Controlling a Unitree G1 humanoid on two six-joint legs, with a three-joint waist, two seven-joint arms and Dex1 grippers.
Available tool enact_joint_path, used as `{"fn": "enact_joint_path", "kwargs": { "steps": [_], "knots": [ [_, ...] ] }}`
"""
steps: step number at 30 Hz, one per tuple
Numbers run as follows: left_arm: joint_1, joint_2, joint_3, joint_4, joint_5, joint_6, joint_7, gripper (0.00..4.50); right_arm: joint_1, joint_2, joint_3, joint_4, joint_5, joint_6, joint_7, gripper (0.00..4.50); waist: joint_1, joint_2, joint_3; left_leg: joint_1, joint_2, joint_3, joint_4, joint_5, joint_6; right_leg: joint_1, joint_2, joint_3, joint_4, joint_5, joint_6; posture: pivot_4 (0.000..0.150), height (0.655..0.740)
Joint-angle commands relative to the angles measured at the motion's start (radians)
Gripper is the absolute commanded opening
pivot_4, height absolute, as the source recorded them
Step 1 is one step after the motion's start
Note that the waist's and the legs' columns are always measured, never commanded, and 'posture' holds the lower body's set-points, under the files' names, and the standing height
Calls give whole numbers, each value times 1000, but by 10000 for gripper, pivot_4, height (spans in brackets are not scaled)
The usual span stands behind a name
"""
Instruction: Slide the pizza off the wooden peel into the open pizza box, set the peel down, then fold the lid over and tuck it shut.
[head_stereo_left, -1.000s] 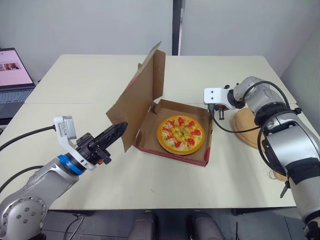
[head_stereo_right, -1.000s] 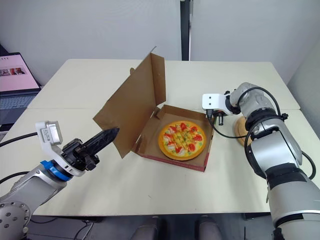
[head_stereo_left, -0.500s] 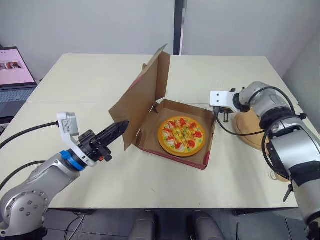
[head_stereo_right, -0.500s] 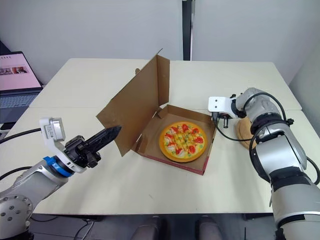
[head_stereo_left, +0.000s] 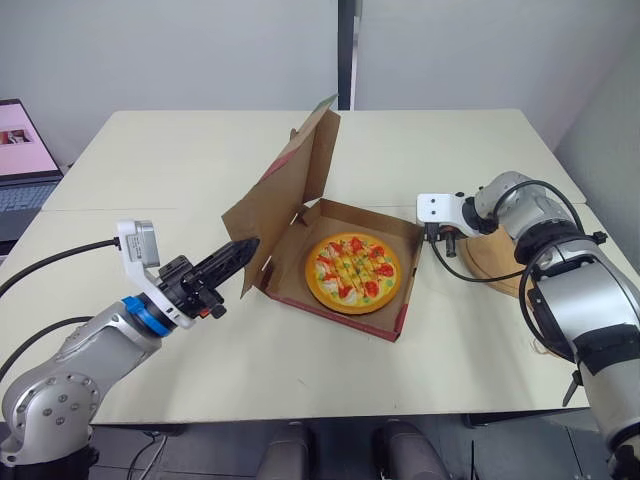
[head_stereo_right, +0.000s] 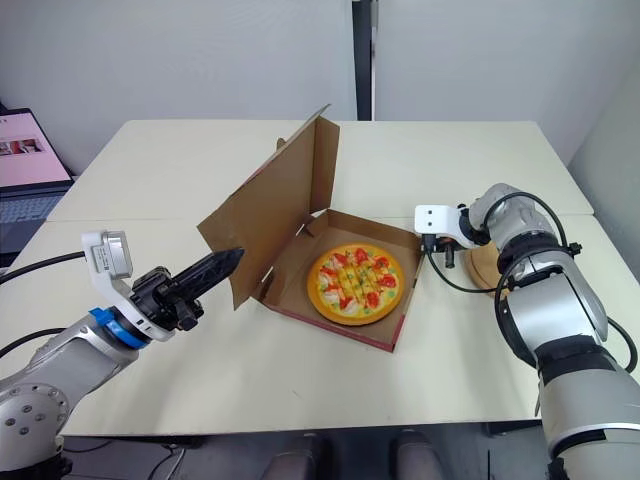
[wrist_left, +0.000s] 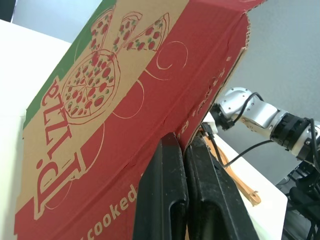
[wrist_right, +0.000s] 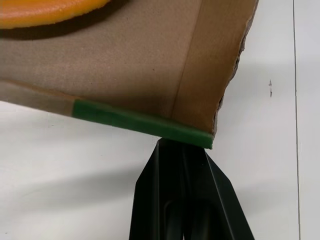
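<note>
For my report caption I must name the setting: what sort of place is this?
Likely an office or laboratory room, not a kitchen: plain cream-coloured tables pushed together, bare pale grey wall panels behind, and an open laptop computer on the robot's left.

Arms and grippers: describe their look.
Both arms are silver metal, the left arm with a blue wrist ring, the right arm with a black forearm band. Each carries a white camera block and black cables. The left gripper and right gripper have tapered black fingers.
</note>
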Motion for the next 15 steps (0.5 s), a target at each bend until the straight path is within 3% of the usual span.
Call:
{"fn": "enact_joint_path", "kwargs": {
  "steps": [1, 15],
  "knots": [
    [-15, -5, -6, -3, 4, 2, 0, 0, -30, -36, 16, -24, -41, -3, -94, 244, 3, 0, 0, 0, 0, 0, 0, 0, 0, 0, 0, 0, 0, 0, 0, 1500, 7400],
    [-38, -13, -11, -14, -3, 13, 26, 0, -35, 40, -11, 1, -32, 37, -188, 244, 3, 0, 0, 0, 0, 0, 0, 1, -1, 0, 0, 0, 0, 0, 0, 1500, 7400]
  ]
}}
